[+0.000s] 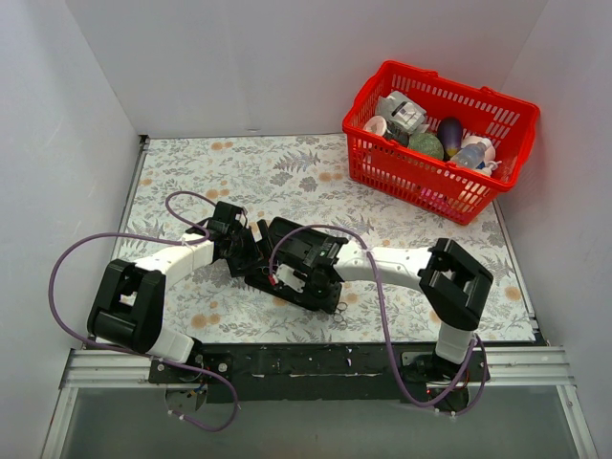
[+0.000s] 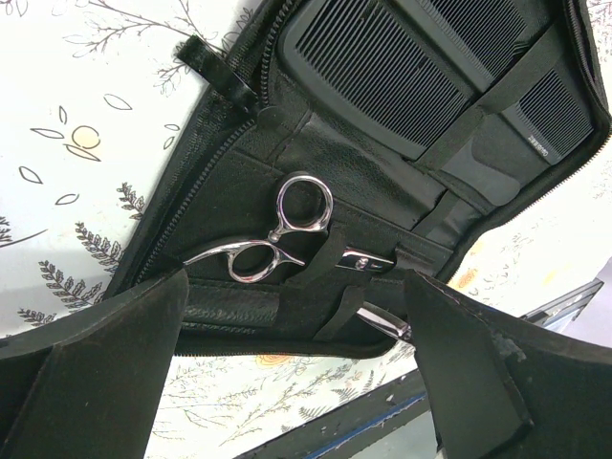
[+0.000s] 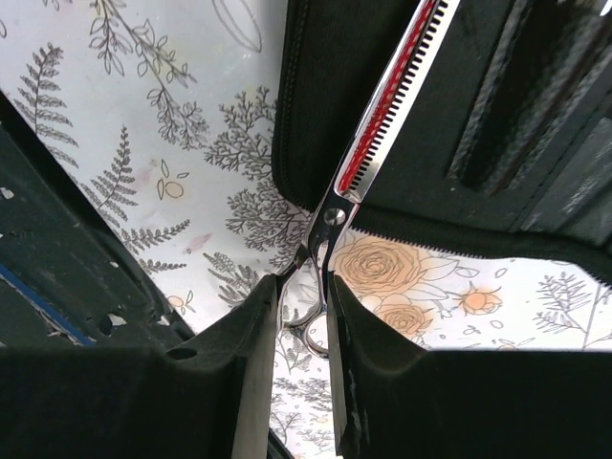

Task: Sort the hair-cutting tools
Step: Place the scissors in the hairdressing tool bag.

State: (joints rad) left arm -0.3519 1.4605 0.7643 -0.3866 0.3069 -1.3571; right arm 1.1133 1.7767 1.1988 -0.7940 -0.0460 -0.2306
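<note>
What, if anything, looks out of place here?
One pair of toothed scissors lies slanted across the black case edge, blade on the case, handles over the table, pinched by the right gripper. The other scissors sit tucked under a strap.
</note>
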